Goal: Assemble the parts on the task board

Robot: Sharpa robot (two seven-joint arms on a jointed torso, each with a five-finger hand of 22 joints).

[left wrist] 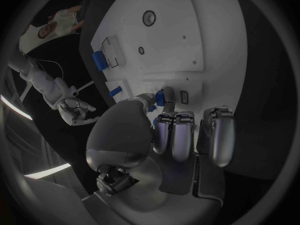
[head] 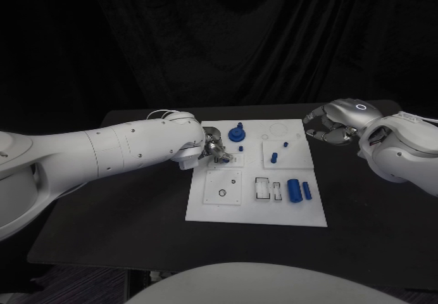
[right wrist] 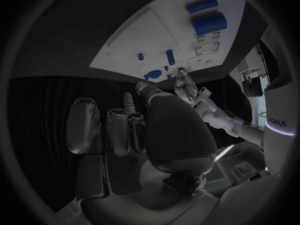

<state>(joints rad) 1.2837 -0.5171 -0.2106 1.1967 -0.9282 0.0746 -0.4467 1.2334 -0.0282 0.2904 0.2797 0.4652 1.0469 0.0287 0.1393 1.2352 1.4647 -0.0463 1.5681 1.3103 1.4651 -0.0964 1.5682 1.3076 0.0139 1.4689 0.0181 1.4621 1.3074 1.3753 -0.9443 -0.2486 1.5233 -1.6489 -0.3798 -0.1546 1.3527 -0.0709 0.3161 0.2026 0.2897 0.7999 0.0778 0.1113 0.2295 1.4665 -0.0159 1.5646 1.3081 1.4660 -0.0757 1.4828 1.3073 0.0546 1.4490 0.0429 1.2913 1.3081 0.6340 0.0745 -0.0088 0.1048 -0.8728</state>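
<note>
Blue part (head: 225,159) pinched in left hand (head: 214,149).

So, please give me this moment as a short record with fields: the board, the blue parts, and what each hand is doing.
board: white task board in the middle of the black table
parts near right edge: large blue cylinder lying beside a thinner blue piece
part at far edge: blue round piece
left hand: over the board, pinching a small blue part
right hand: off the board's far right corner, fingers curled, holding nothing
</note>
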